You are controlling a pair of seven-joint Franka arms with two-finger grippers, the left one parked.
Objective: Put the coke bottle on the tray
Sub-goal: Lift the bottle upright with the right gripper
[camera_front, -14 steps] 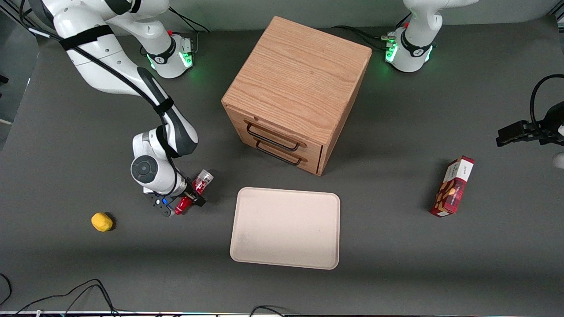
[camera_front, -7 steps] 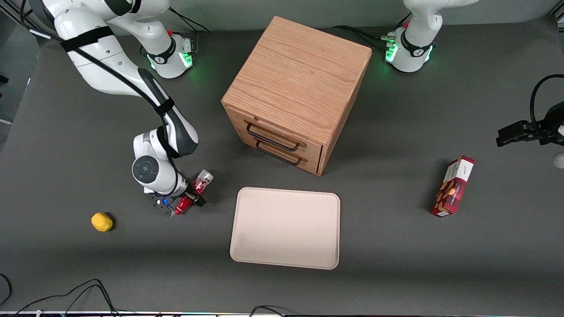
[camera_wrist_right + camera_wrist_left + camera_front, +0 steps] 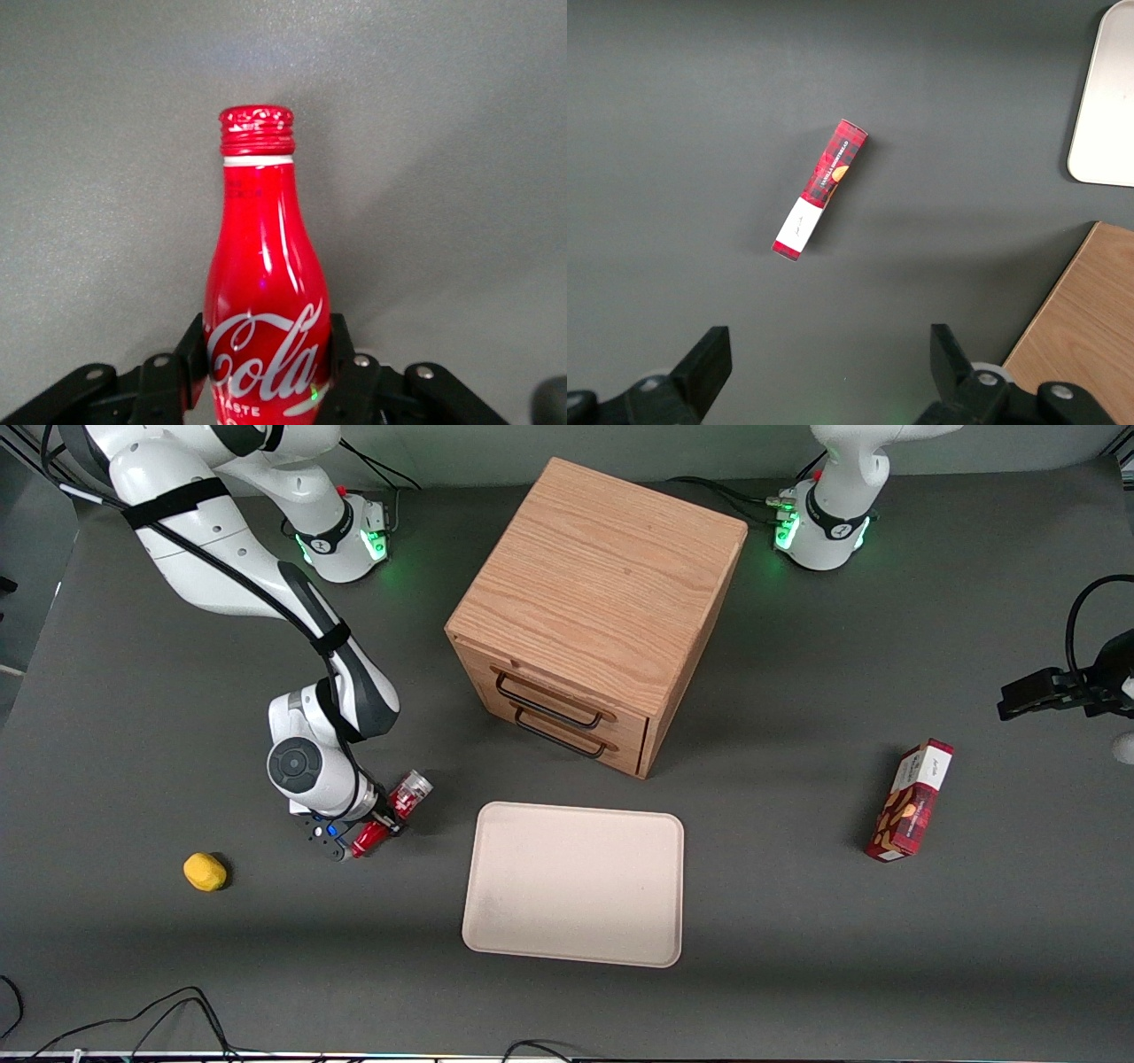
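Gripper (image 3: 383,825) clamped on coke bottle (image 3: 394,812) beside tray (image 3: 574,883); may slip or roll during carry, grip low on slick body.

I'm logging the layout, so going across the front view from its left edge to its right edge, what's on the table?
Lemon → gripper shut on the coke bottle → tray → snack box. The wooden drawer cabinet overlaps the tray sideways, so it is left out.
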